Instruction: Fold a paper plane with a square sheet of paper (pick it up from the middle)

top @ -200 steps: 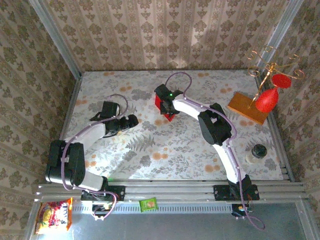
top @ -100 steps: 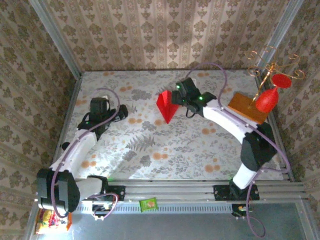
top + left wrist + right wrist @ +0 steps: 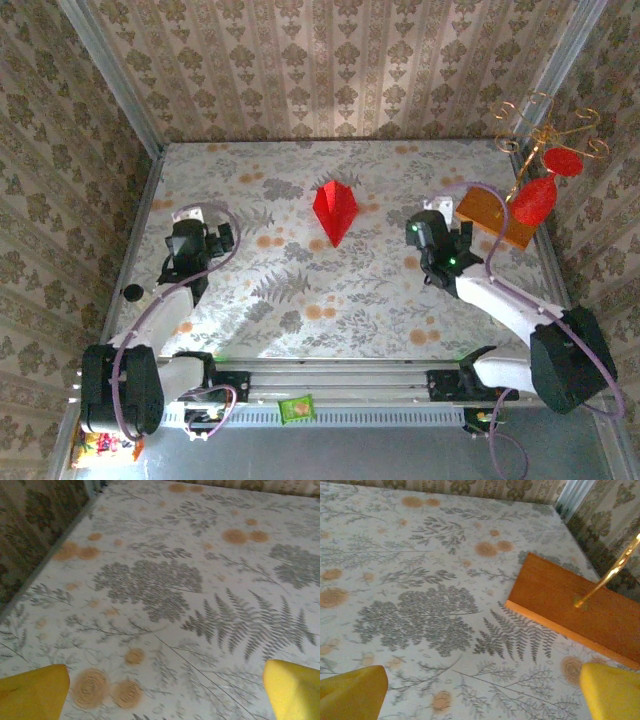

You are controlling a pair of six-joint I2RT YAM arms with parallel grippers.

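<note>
The paper plane (image 3: 334, 210) lay on the table (image 3: 300, 300) just twelve o'clock of centre, nose toward six. The left tool (image 3: 165, 690) at its eight o'clock and the right tool (image 3: 482, 690) at its four gaped empty, well apart from it. Folding looked done to me; only parking the arms remained.

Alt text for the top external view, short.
A folded red paper plane lies on the floral table, its point toward the arms' bases. The left arm and right arm sit on either side, clear of it. A wooden board with a red ornament stands far right.
</note>
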